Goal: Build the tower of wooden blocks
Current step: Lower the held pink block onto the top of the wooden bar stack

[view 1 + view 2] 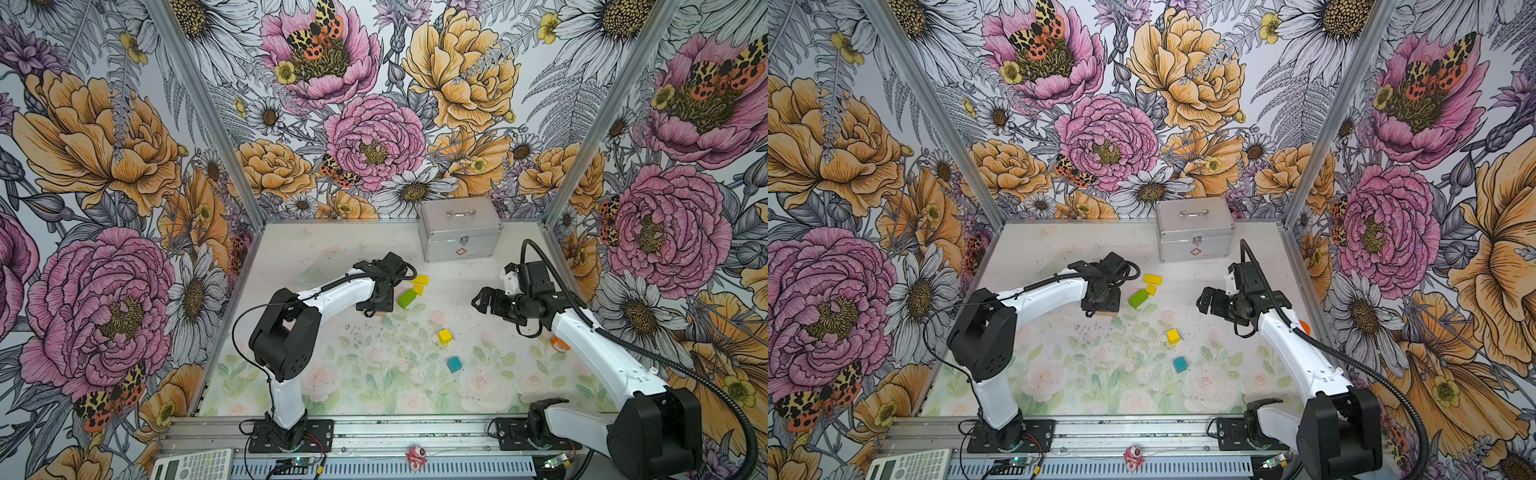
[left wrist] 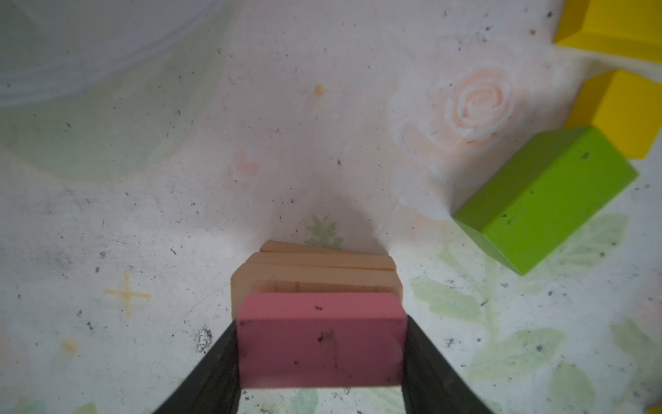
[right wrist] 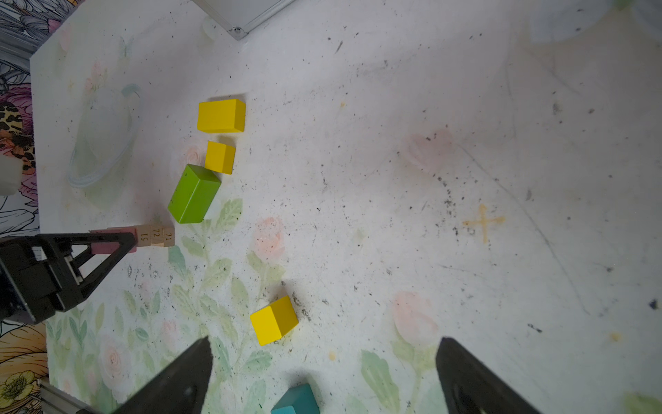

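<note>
My left gripper is shut on the pink slab, one black finger on each short end. It points down at the table's middle back in both top views. The slab is over three tan bars stacked one on top of another; I cannot tell whether it rests on them. In the right wrist view the bars' numbered ends show. Beside them lie the green bar, a yellow cube and the yellow slab. Nearer the front sit another yellow cube and the teal cube. My right gripper hangs open and empty above these two.
A silver metal case stands against the back wall. An orange object lies partly under the right arm. A clear plastic dish sits left of the blocks. A calculator and a small pink toy lie on the front rail.
</note>
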Robot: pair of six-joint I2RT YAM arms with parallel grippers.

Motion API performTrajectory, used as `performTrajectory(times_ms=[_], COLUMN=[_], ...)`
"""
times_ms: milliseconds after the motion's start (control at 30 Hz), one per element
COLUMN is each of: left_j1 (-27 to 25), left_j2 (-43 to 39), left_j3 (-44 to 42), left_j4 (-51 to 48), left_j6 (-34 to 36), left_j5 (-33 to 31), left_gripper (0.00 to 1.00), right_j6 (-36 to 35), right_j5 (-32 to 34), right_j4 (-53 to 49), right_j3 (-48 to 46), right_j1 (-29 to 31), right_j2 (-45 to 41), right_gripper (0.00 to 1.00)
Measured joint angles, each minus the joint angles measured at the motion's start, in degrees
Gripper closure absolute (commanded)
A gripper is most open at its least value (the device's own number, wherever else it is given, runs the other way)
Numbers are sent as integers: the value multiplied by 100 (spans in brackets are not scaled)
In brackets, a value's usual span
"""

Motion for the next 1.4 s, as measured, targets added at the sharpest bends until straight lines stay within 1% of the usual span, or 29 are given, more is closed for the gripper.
performTrajectory(times_ms=[500, 800, 1033, 1400], left_j1=[33, 37, 48, 70], left_j2=[11, 0, -181, -188], left_j3=[9, 7, -31, -157], left_j4=[48, 72, 111, 203], left_j6=[-22, -24, -68, -92], left_j5=[0, 0, -2, 0], left_gripper=[40, 38, 35, 34], right_j6=[0, 0, -2, -2], right_j5=[-55, -57, -70, -105], right_j4=[0, 2, 2, 2], right_j3=[0, 0, 0, 0], right_j1=[0, 0, 0, 0], right_j2=[2, 2, 11, 22], right_gripper=[0, 0, 0, 0])
